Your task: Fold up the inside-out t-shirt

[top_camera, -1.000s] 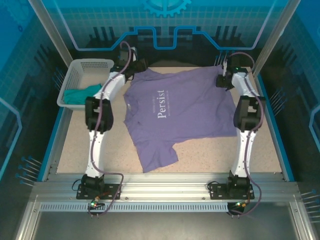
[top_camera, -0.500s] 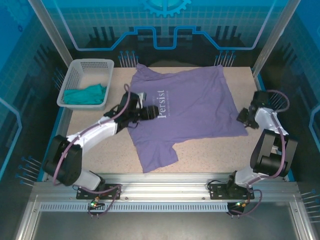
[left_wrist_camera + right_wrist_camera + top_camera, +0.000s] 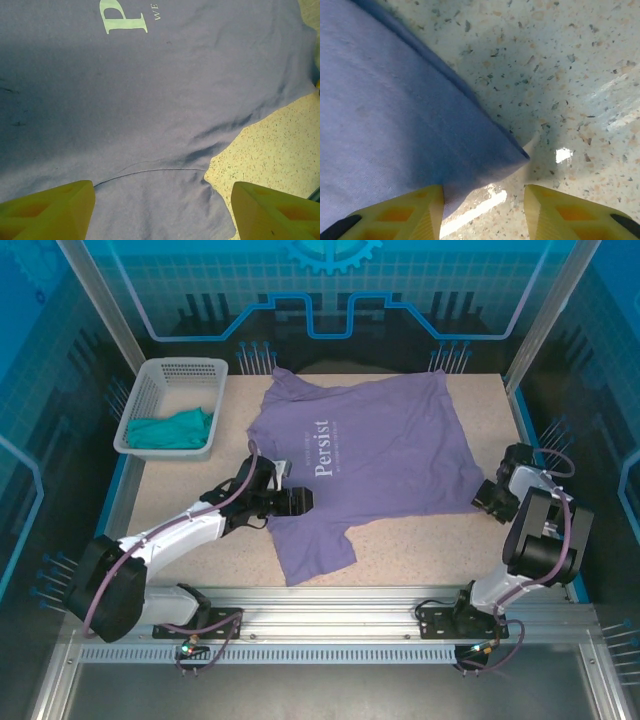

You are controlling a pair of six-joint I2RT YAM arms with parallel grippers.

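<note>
Counting first: one lavender t-shirt [image 3: 380, 450], one white basket [image 3: 180, 368], one teal garment [image 3: 170, 430], two hands. T-shirt lies spread flat on the speckled worktop [image 3: 420, 550], centre to far side, white "Persist" print [image 3: 322, 448] facing up, one sleeve pointing to the near edge. Basket sits at the far left corner, just clear of the shirt; the teal garment is bunched inside it and is all it holds.

Left hand [image 3: 300, 500] is low over the shirt's near left part, beside that sleeve. In the left wrist view its yellow fingers [image 3: 45, 210] stand wide apart with only flat cloth [image 3: 150, 100] below; nothing gripped. Contact with the cloth: none.

Right hand [image 3: 485, 497] is at the shirt's near right corner. In the right wrist view the fingers [image 3: 570, 215] are parted, the cloth corner [image 3: 385, 110] ending in the gap between them, bare worktop [image 3: 560, 75] beyond. Nothing pinched.
</note>
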